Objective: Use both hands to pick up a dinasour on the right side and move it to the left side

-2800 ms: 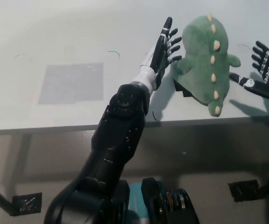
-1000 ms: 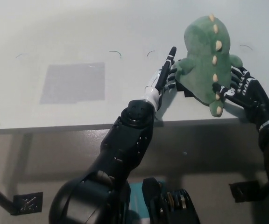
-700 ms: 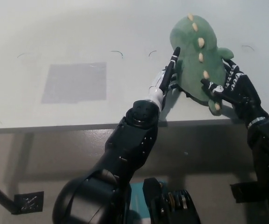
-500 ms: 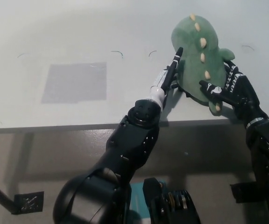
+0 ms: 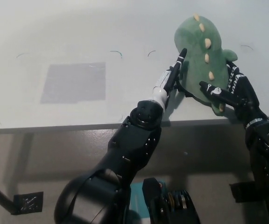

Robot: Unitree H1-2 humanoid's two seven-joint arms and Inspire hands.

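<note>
squeezing stage: left hand (image 5: 173,77) and right hand (image 5: 232,88) pressed open against dinosaur (image 5: 202,56). next probably lifting, carrying toward grey patch (image 5: 74,82).

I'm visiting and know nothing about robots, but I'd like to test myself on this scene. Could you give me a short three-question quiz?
1. True or false: the green dinosaur is pressed between the left hand and the right hand.
2. The grey square on the table lies: A) under the toy, B) left of the toy, C) on the floor.
3. Fill in: the spikes on the toy's back are ____ coloured.

Key: 1 true; 2 B; 3 cream.
</note>
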